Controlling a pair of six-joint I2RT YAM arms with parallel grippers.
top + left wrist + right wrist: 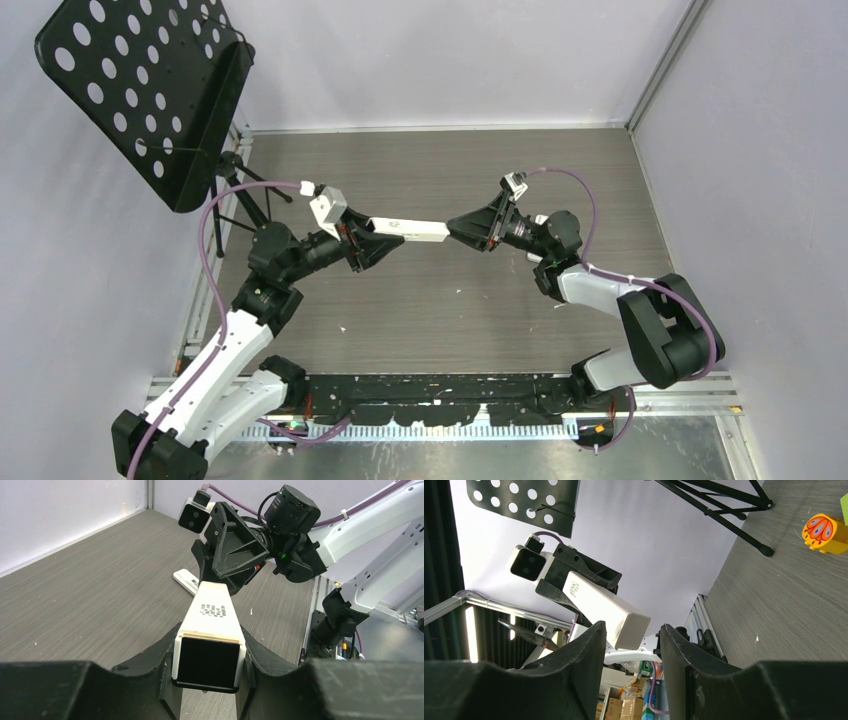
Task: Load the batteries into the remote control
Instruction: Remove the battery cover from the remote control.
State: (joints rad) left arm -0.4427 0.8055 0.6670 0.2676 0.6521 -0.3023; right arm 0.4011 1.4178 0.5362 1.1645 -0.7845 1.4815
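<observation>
The remote control [410,229] is a long white bar held level above the table. My left gripper [383,242] is shut on one end of it; in the left wrist view the black end face of the remote [209,662] sits tight between the fingers. My right gripper [460,228] is at the opposite end and stands open. In the right wrist view the remote's flat end [626,625] lies at the mouth of the jaws, with a gap on each side. The batteries are out of view.
A second white remote [186,581] lies on the table under the right gripper. An orange toy [824,532] sits on the wood-grain table [450,310]. A black perforated music stand [150,90] stands at the back left, its tripod legs [240,195] on the table's edge.
</observation>
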